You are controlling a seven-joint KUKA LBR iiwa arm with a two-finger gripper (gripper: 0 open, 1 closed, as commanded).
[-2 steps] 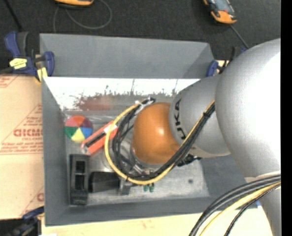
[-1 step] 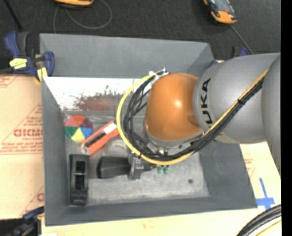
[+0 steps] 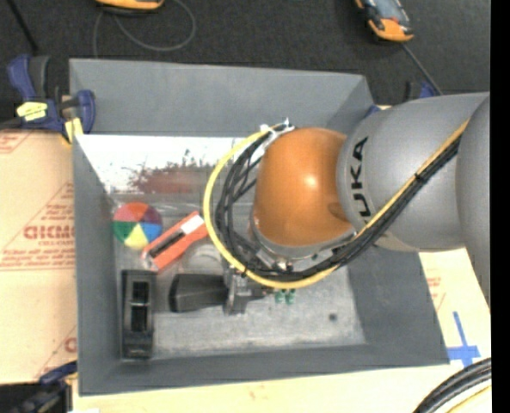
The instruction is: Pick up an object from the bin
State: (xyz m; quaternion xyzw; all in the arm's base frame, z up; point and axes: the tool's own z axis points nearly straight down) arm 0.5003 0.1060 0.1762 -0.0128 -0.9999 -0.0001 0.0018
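The gripper [image 3: 239, 296] sits low in the bin [image 3: 237, 93], right beside a black block [image 3: 193, 292] at its nine o'clock. How far it is open cannot be told. An orange marker [image 3: 175, 239] lies at eleven o'clock.

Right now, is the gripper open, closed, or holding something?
Gripper: cannot be told whether open or closed. It sits right beside a black block, and a hold on it cannot be confirmed.

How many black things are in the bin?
2. A long black box lies by the left wall; a black lump lies mid-bin. The arm may hide more.
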